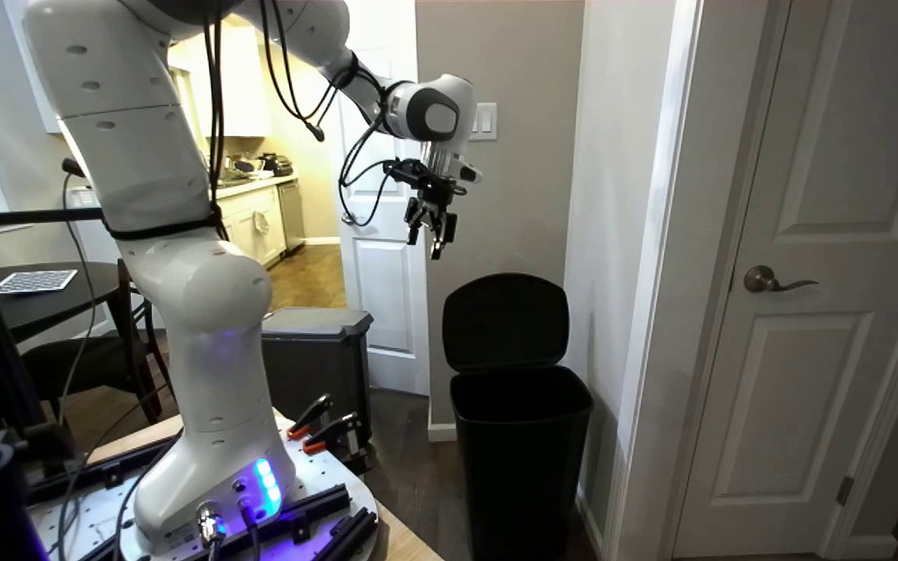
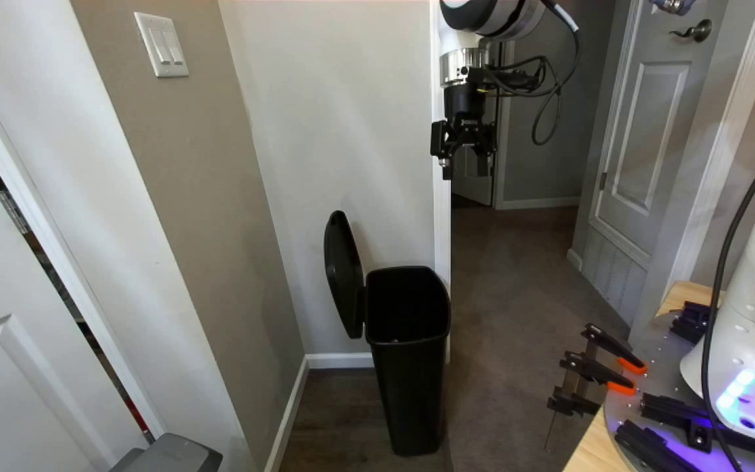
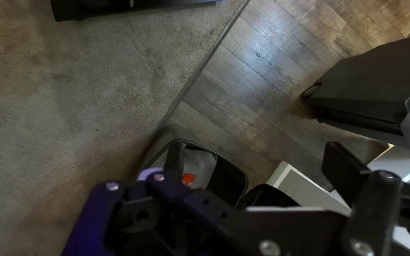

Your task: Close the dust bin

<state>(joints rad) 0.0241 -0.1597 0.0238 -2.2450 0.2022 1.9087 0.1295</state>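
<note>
The fingers (image 3: 343, 167) of the gripper (image 2: 464, 173) are standing wide apart and pointing downward; nothing is sitting between them. Their surfaces are appearing dark, hard and blocky.

Below the fingers, well apart and off to one side, the lid (image 2: 343, 274) is standing open, leaning back a little past upright in an exterior view. It is presenting a thin, smooth black panel with rounded corners. I am judging it light, stiff and somewhat slippery, probably hinging freely. I am favouring contact on its back face near the free upper edge, with a push towards the rim (image 2: 409, 343), rather than a pinch; beyond upright, I am expecting its own weight to carry it down.

Lower beneath the fingers, the dust bin (image 1: 523, 475) is standing upright and is awaiting closure. Its black plastic sides are tapering downward. I am rating it tough rather than fragile, yet possibly light enough to be tipping or sliding under a rough shove. Within it, the wrist view is showing a pale item (image 3: 198, 163) bearing a red-orange patch (image 3: 188, 179); I am not identifying it.

Farthest from the fingers, grey-brown wood planks (image 3: 255, 92) are meeting short-pile carpet (image 3: 94, 96), a second bin (image 1: 316, 374), grey and angular, is standing well apart, and a plain painted wall (image 1: 523, 202) is rising behind the lid.
</note>
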